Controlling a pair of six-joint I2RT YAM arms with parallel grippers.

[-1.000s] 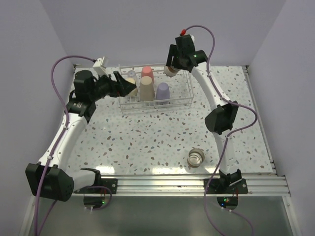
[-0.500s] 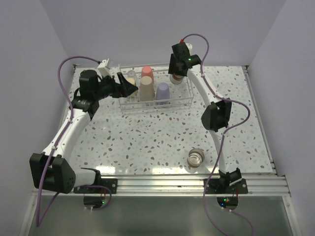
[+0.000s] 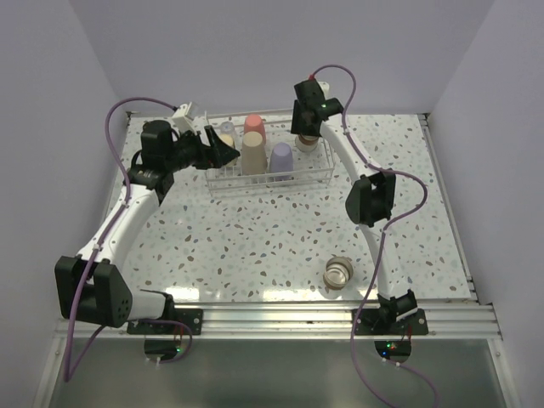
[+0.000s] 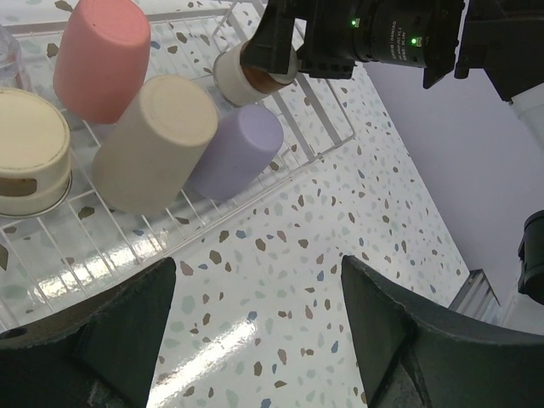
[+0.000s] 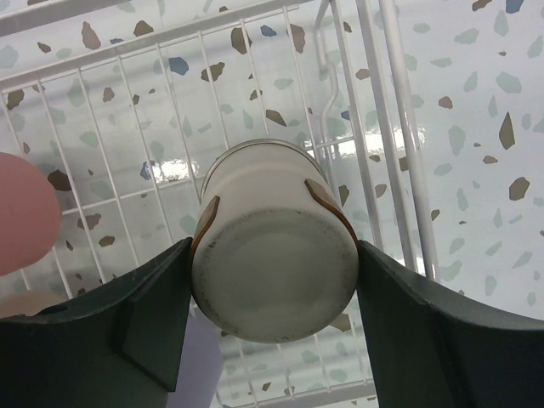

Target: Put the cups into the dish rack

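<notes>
Holding a white cup [image 5: 270, 212] low over the dish rack [image 3: 316, 170], right end, with the right gripper [image 5: 274, 314] clamped on it. Placing step, I'd say. Next: ease down, let go. The left gripper [image 4: 259, 327] is open and empty.

Speckled terrazzo tabletop [image 3: 255, 246], pale lilac walls [image 3: 255, 51], aluminium rail [image 3: 280, 319] along near edge
</notes>
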